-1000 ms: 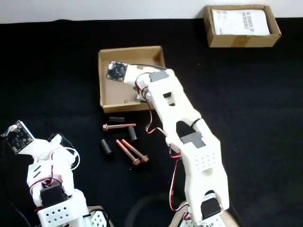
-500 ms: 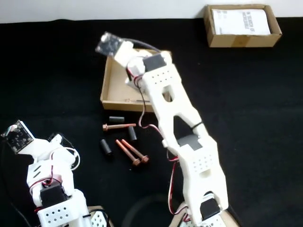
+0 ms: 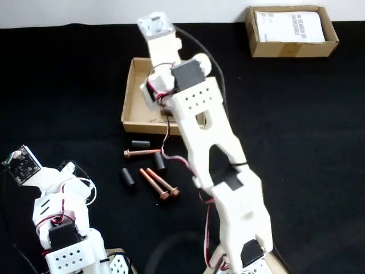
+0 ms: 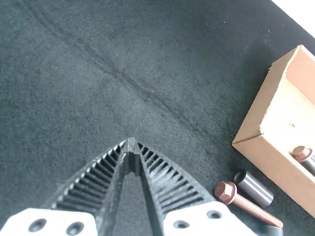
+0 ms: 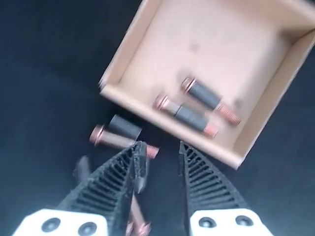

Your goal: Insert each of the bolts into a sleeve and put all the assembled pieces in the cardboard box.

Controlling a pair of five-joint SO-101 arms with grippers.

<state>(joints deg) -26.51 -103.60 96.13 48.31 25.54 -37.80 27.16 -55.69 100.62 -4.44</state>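
Right wrist view, my right jaws spread by the cardboard box (image 5: 224,42), two assembled pieces (image 5: 189,116) inside, loose bolts (image 3: 155,182) and sleeves (image 3: 128,177) on the tabletop (image 3: 296,142) beside it, left jaws pressed together.

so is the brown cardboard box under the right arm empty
Not empty: the brown cardboard box holds two copper bolts in dark sleeves, lying on its floor.

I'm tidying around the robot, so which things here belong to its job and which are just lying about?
Job: cardboard box, three loose bolts, three loose sleeves, two assembled pieces in that box.
Lying about: far box, printed sheet inside it.
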